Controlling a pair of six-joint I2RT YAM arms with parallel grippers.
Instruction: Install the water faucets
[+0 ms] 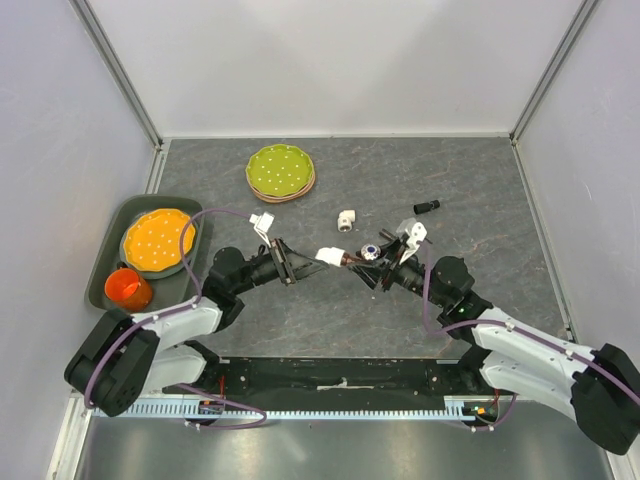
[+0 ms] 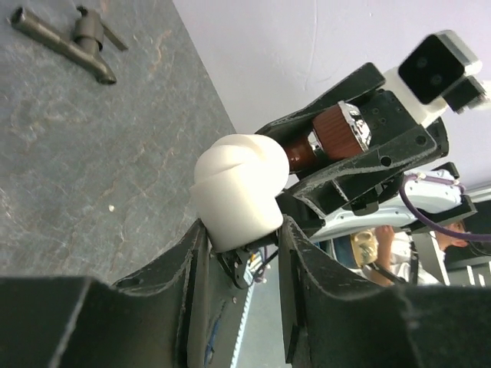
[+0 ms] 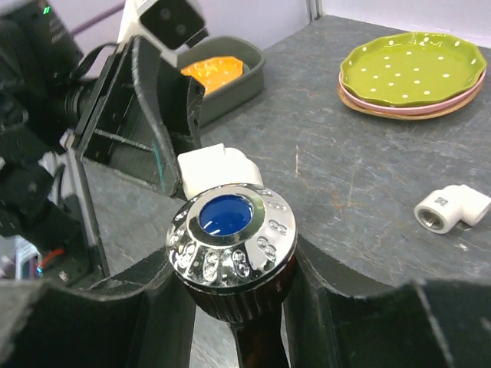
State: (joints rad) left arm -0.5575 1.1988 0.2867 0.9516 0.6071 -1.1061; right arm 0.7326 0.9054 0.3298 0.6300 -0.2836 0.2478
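Grippers both loaded: left gripper (image 2: 242,238) holds white elbow (image 2: 236,184); right gripper (image 3: 234,299) holds brown faucet (image 3: 230,234), stem against the elbow.

Reddish-brown faucet (image 2: 330,136) capped chrome and blue; green plate (image 3: 414,65) dotted white.

Grey table (image 1: 480,180) w/ green plate stack (image 1: 281,172); tray (image 1: 108,250) at L; white elbow (image 1: 347,219); blk cylinder (image 1: 427,206); dark faucet (image 2: 65,38)

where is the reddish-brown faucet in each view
top external: reddish-brown faucet at centre, in the right claw.
left wrist: upper right, brown body showing.
right wrist: bottom centre, chrome-and-blue handle.
shared landmark: white elbow fitting in the left claw.
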